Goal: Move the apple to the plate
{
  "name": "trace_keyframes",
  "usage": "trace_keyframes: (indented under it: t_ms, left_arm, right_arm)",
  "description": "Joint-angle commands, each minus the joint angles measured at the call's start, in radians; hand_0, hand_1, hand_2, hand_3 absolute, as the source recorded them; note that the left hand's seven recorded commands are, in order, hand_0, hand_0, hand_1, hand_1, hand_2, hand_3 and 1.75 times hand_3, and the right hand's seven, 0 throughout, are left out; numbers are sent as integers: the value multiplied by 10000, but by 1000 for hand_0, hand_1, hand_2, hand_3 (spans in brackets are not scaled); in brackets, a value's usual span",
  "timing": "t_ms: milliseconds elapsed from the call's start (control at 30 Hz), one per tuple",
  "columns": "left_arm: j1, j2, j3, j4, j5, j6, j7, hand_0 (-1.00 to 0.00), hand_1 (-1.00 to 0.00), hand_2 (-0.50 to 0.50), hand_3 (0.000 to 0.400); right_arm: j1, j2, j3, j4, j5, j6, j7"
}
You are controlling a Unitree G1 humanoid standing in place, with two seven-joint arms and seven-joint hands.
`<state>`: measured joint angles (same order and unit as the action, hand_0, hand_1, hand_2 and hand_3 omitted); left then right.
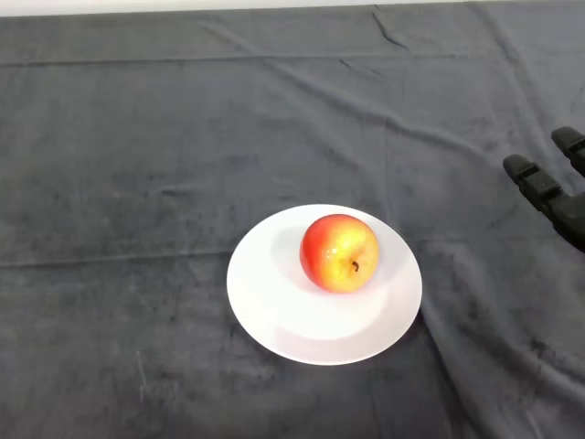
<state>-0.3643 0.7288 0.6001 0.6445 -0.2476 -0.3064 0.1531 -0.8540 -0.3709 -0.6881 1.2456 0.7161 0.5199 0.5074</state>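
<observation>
A red and yellow apple (339,252) sits upright on a round white plate (274,306), a little right of the plate's middle, with its stem end facing up. The plate lies flat on the dark cloth near the centre of the head view. My black hand (554,197) shows only at the far right edge, well to the right of the plate and apart from it. Its fingers (533,179) reach out straight toward the upper left and hold nothing. The rest of the hand and the arm are cut off by the edge of the view.
The dark cloth (137,183) covers the whole table and has creases at the back and to the right of the plate. A pale strip of wall or floor (183,5) runs along the table's far edge.
</observation>
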Motion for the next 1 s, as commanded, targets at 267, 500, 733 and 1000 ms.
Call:
trace_keyframes:
  t_ms: [267, 500, 733, 1000]
  left_arm:
    - [-174, 169, 188, 360, 131, -126, -71, 0, 0, 0, 0]
    - [-153, 121, 191, 261, 130, -92, -78, 0, 0, 0, 0]
    - [-106, 107, 225, 161, 103, -39, -109, 0, 0, 0, 0]
    - [-96, 25, 205, 18, 142, 24, -40, 0, 0, 0, 0]
  right_arm:
    - [-224, -240, -195, -286, -42, 8, 89]
    - [-224, -241, -196, -284, -44, 7, 90]
    - [-224, -240, -197, -284, -46, 6, 91]
    - [-224, -239, -197, -286, -49, 5, 92]
